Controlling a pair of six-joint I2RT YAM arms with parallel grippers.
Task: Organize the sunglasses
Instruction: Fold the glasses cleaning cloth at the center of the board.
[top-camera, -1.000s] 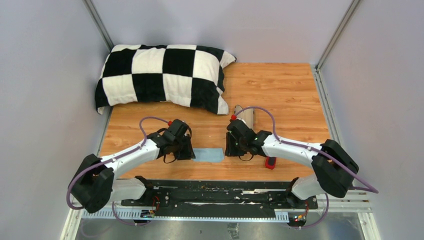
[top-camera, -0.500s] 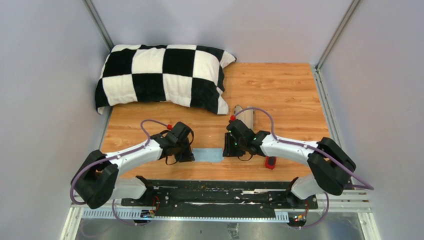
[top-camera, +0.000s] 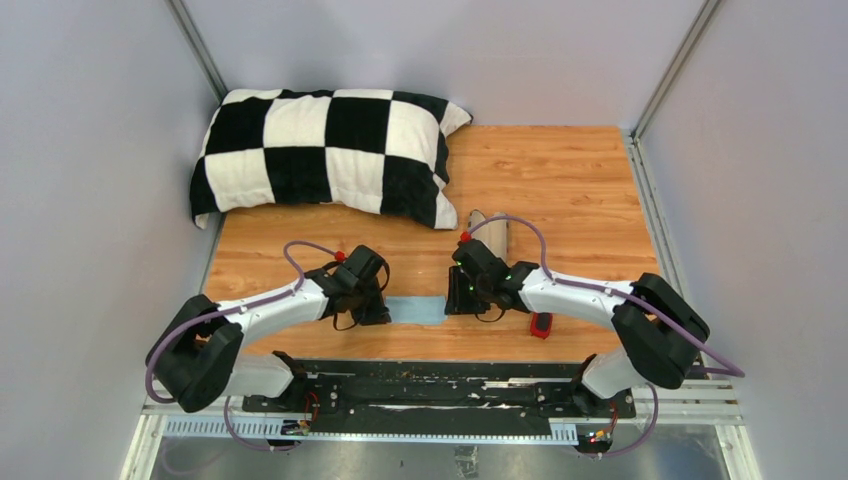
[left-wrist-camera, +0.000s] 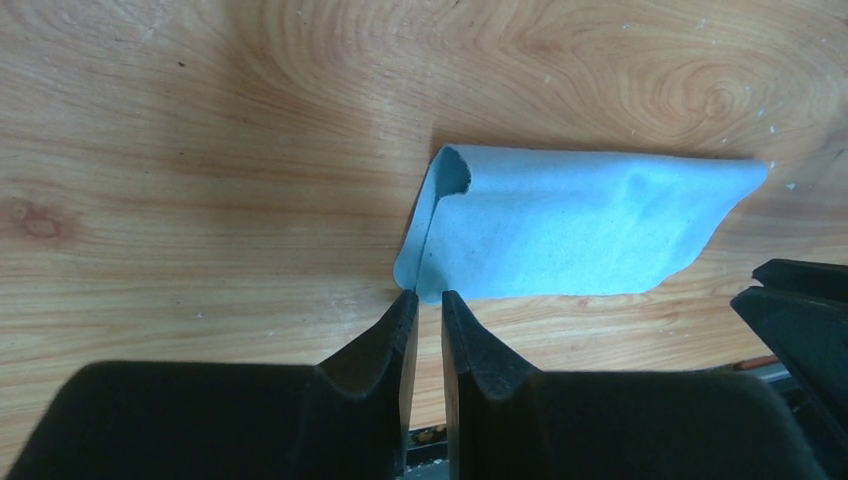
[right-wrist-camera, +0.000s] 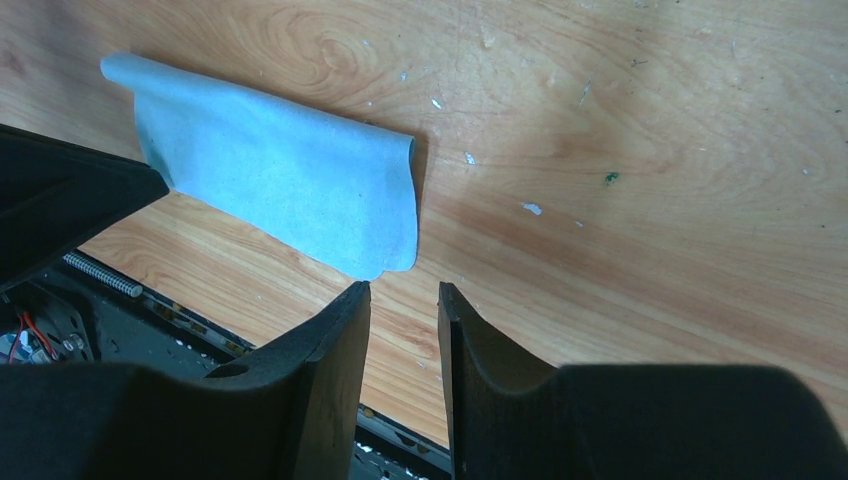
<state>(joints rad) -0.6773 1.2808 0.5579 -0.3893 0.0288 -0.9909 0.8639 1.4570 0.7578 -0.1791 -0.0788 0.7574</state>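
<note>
The sunglasses (top-camera: 541, 326) are a small red shape on the wood near the front edge, just under my right forearm, and neither gripper touches them. A folded light blue cloth (top-camera: 415, 310) lies flat between the two grippers. My left gripper (left-wrist-camera: 428, 295) stands at the cloth's (left-wrist-camera: 570, 225) left near corner. Its jaws are a narrow slit apart, and bare wood shows between them. My right gripper (right-wrist-camera: 403, 287) stands at the cloth's (right-wrist-camera: 280, 170) right near corner, open a little wider, with nothing between its fingers.
An oblong case (top-camera: 492, 230) lies just behind the right wrist, partly hidden by it. A black-and-white checked pillow (top-camera: 320, 155) fills the back left. The black rail (top-camera: 430, 385) runs along the near edge.
My left jaws have narrowed to a slit at the cloth's corner. My right jaws have opened slightly. Both arms have barely shifted.
</note>
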